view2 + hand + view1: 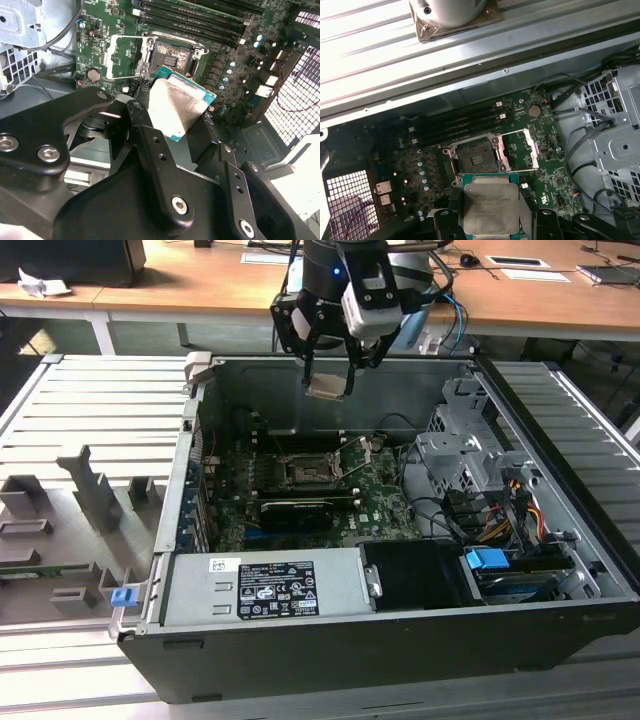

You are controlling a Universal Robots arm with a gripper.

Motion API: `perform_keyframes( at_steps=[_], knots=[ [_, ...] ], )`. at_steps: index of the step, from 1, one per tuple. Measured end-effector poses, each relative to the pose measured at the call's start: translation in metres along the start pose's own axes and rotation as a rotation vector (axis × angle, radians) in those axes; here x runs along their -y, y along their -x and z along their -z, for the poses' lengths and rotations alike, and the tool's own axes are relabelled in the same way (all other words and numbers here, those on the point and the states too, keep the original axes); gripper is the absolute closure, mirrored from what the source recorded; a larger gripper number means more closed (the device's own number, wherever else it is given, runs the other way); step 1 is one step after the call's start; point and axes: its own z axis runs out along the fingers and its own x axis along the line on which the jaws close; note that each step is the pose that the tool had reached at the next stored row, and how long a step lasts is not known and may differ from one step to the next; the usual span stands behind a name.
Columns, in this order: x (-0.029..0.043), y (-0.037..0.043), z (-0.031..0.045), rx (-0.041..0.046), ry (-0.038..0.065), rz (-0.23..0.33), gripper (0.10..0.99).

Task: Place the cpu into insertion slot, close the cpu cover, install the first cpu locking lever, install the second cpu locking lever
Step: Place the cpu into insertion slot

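Hanging over the open computer case [330,660], the gripper [328,380] is seen in the exterior view clamped on the cpu [328,387]. The chip is held in the air by two opposite edges, apart from the board and well above the insertion slot [305,472].

The wider layout is given by the exterior view. A grey labelled power supply [265,585] is set along the near side of the case. A long black card [300,510] is seated just near of the slot. A metal drive cage [460,455] is mounted at the exterior view's right.

Closer detail is supplied by the wrist views. In the second wrist view the dull silver top and green edge of the cpu [177,107] are shown gripped between the black fingers [150,135]. The slot [172,55] is seen bare beyond it.

In the first wrist view the cpu cover [532,150] is shown swung open, lying beside the slot [474,159] rather than over it. Dark memory slots [455,125] are lined up on the slot's other side. A coin cell [535,111] is fixed to the green board near the cover. The cpu [490,210] is held apart from the slot, not touching it.
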Motion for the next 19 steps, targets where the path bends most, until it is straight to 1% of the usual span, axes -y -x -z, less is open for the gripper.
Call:
perform_keyframes(
  at_steps=[2, 19],
  knots=[
    [0.0000, 0.0000, -0.0002, 0.0012, 0.000, -0.014, 0.549],
    [0.0002, 0.0000, -0.0019, 0.0075, 0.002, -0.083, 0.549]
  ],
)
